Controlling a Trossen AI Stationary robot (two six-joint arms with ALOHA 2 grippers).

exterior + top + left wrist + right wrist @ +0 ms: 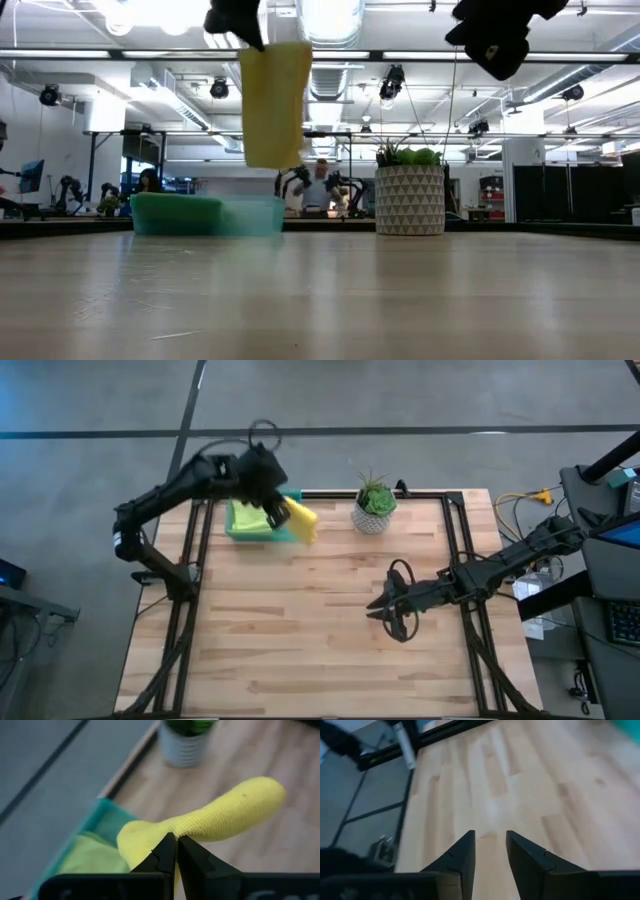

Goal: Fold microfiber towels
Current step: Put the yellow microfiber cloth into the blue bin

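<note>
Left hand (172, 851), fingers clamped on yellow microfiber towel (220, 815). High view: towel (302, 520) lifted just beside the green tray (240, 528) at the tabletop's (300, 630) far-left corner; right hand (385, 603), fingers apart and empty, mid-tabletop. Low view: towel (273, 100) hangs lengthwise below the left hand, clear of the tabletop.

You get even, bright light from overhead ceiling lamps (330, 15), which glare white at the top of the low view and leave only soft shadows on the tabletop (320, 620). Your right wrist view is smeared with blur across the wood. In your left wrist view the yellow towel (220, 817) is fairly sharp while the plant pot (185, 747) behind it is out of focus.
</note>
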